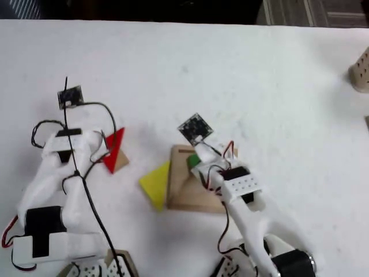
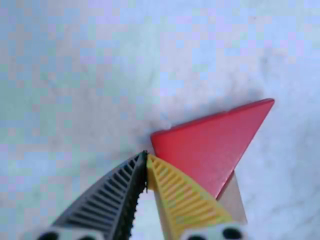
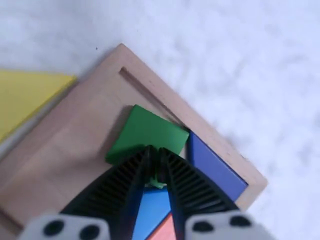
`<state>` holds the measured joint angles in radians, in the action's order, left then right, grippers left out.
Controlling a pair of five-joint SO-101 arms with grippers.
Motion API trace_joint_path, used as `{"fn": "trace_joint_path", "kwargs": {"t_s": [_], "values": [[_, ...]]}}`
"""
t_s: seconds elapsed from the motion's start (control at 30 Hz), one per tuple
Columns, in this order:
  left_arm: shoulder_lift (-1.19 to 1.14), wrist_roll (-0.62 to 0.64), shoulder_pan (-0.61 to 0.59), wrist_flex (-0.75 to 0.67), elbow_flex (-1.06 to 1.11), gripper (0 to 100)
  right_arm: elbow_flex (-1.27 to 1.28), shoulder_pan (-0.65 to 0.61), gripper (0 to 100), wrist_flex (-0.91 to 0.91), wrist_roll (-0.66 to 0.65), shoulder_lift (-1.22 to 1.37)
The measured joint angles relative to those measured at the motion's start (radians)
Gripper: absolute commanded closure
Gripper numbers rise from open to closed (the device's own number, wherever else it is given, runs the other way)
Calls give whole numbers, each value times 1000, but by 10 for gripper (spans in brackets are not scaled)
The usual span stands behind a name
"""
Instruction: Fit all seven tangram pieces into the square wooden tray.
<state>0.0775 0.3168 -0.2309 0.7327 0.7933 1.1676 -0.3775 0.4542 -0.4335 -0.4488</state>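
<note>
The square wooden tray [image 3: 75, 125] lies under my right gripper [image 3: 155, 161], which is shut on an edge of the green square [image 3: 147, 131] over the tray's recess. A dark blue piece [image 3: 216, 169], a lighter blue piece [image 3: 154, 206] and an orange piece [image 3: 163, 230] lie in the tray beside it. In the high view the tray [image 1: 183, 193] sits at centre with the green square [image 1: 194, 160] at its far edge. My left gripper [image 2: 146, 161] is shut with nothing in it, its tips at a corner of the red triangle [image 2: 212, 147]. A tan piece [image 2: 234, 196] lies partly under the red one.
A yellow triangle [image 1: 155, 183] lies on the white table against the tray's left side. A wooden holder [image 1: 360, 72] stands at the far right edge. The red triangle [image 1: 115, 147] is left of the tray. Cables hang over both arms.
</note>
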Motion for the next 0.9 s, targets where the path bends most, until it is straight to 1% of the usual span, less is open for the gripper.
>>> {"fn": "trace_joint_path", "kwargs": {"t_s": [0.2,0.43,0.63,0.8,0.9], "values": [[0,0,0,0,0,978,2,28,981,60,0,-26],[0,0,0,0,0,978,2,66,981,60,0,-20],[0,0,0,0,0,978,2,66,981,60,0,-20],[0,0,0,0,0,978,-51,123,981,60,0,-18],[0,0,0,0,0,978,-87,115,981,103,44,-18]]}}
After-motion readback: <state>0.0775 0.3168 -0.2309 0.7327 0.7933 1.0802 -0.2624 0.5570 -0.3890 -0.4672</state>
